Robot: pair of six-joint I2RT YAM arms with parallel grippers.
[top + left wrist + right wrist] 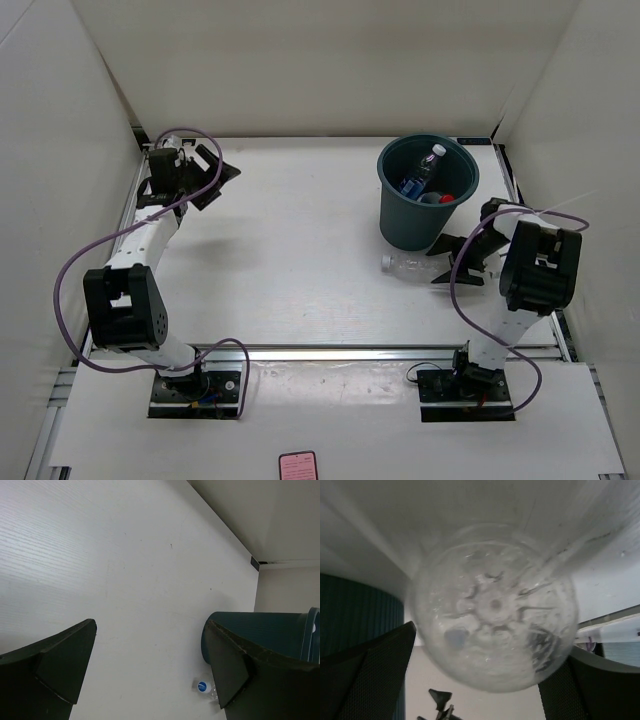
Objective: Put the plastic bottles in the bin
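The teal-grey bin (400, 225) stands at the back right. Inside it are a blue-label bottle (418, 178) and a red cap (446, 198); the black-label bottle is not clearly visible. A plain clear bottle (408, 265) lies on its side on the table just in front of the bin, cap to the left. My right gripper (447, 263) is open at the bottle's base end. In the right wrist view the base (492, 605) fills the space between the fingers (370, 675). My left gripper (205, 172) is open and empty at the far back left.
White walls enclose the table on the left, back and right. In the left wrist view the bin (260, 630) and the lying bottle's blue cap (202, 686) show far across the white table (125, 580). The right arm's cable loops near the table's front right.
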